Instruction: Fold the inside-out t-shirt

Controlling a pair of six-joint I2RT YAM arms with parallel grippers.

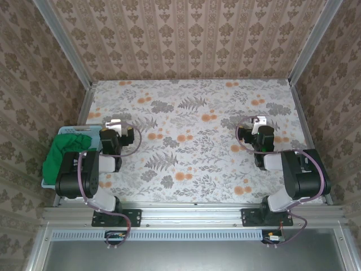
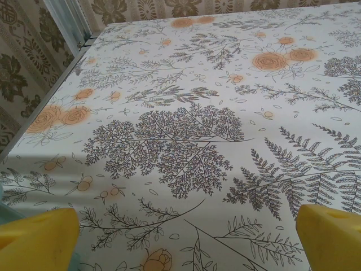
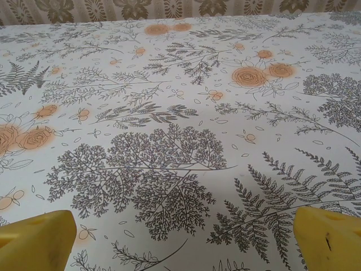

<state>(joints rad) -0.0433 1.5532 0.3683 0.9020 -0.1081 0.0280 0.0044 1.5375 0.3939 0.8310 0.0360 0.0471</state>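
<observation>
The inside-out t-shirt [image 1: 63,157] is a bright green bundle heaped in a light-blue basket [image 1: 70,130] at the table's left edge. My left gripper [image 1: 115,123] hovers just right of the basket, open and empty. In the left wrist view its yellow fingertips [image 2: 39,240] stand wide apart around the left gripper [image 2: 186,243], with bare floral cloth between them. My right gripper [image 1: 256,122] is over the right half of the table, far from the shirt. The right wrist view shows the right gripper [image 3: 183,243] open too, its yellow pads [image 3: 330,241] wide apart.
The table [image 1: 192,130] is covered with a floral cloth of grey ferns and orange roses. Patterned walls and aluminium frame posts [image 1: 67,48] close it in at the back and both sides. A metal rail [image 1: 192,213] runs along the near edge by the arm bases.
</observation>
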